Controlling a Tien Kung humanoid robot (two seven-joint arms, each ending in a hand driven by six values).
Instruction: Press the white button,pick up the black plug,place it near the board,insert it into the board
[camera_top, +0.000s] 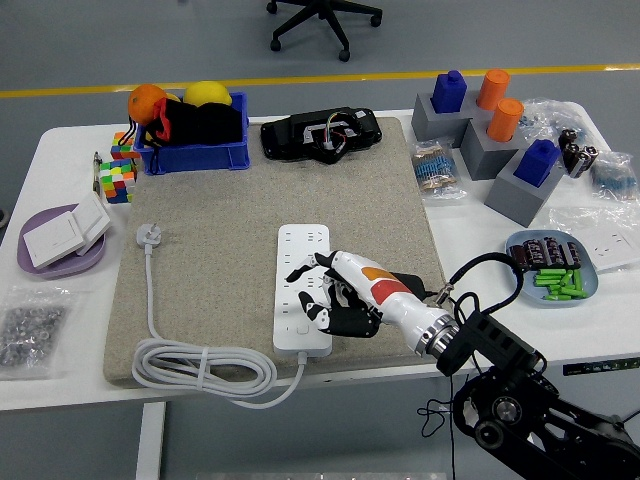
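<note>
The white power strip (302, 262) lies in the middle of the grey mat (220, 230), its white button (300, 327) at the near end. My right hand (312, 290) reaches in from the lower right and hovers over the strip's lower half, fingers curled and holding nothing. The fingertips (296, 274) sit above the lower sockets, just beyond the button. The black plug (408, 281) rests on the mat right of the strip, mostly hidden behind my wrist. Its black cable (490, 262) runs off over the table's near edge. The left arm does not show.
The strip's white cord (200, 365) coils at the mat's near left, with its plug (148, 236) further back. A blue bin (190, 135) with fruit and a black device (320, 133) stand at the back. Grey blocks (480, 130) and a blue dish (555, 265) of batteries sit right.
</note>
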